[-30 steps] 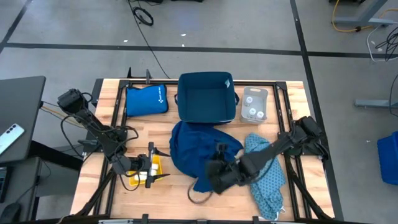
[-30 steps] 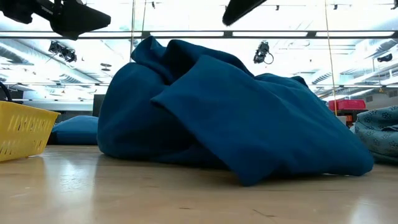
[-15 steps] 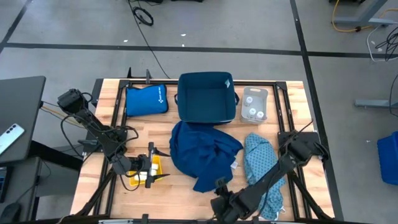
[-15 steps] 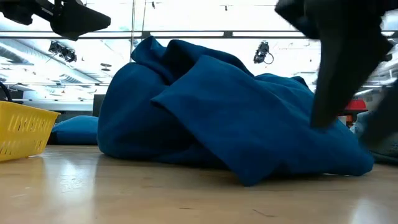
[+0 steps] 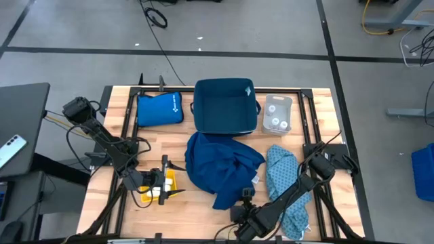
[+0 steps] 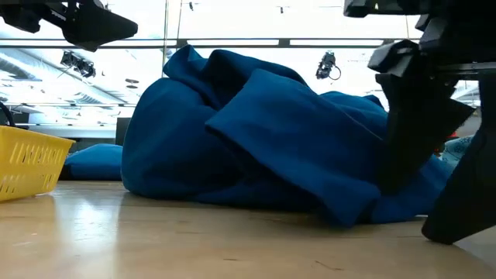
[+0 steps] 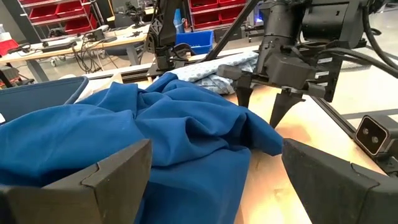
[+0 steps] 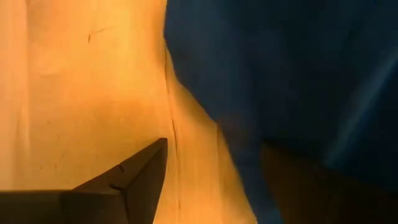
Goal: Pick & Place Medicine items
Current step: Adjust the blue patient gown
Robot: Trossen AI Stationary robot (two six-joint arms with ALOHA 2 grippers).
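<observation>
Right gripper open at the blue cloth's near edge, left gripper open over the yellow tray.

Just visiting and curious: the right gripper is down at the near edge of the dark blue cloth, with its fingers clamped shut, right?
Not quite. The right gripper is at the dark blue cloth's near edge, but its fingers are spread open, touching nothing, as the left wrist view shows.
</observation>
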